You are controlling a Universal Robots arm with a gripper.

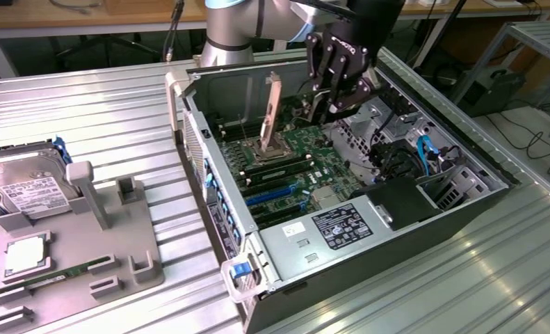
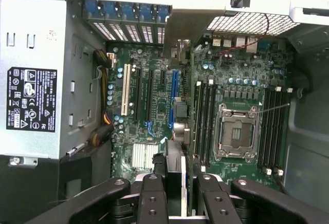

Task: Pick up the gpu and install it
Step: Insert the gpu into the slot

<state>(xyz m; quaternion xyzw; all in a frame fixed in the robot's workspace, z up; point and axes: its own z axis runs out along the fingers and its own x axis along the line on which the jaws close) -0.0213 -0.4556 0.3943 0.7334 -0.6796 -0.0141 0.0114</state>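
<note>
Gripper [image 1: 333, 104] above the open computer case [image 1: 441, 216], fingers closed on the gpu [image 2: 181, 147] held edge-on, over the motherboard [image 2: 154, 111]

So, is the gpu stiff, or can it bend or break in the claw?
Probably stiff: the gpu stands edge-on as a thin slab held in the claw. Likely fragile, being so thin. It may pivot, since it juts beyond the grip.

My claw [image 1: 335, 111] over the open computer case [image 1: 256, 229], gpu [image 2: 181, 131] hanging between blue slots [image 2: 174, 95] and RAM slots [image 2: 205, 116], drive cage [image 1: 414, 160] crowding the exterior view's right.
</note>
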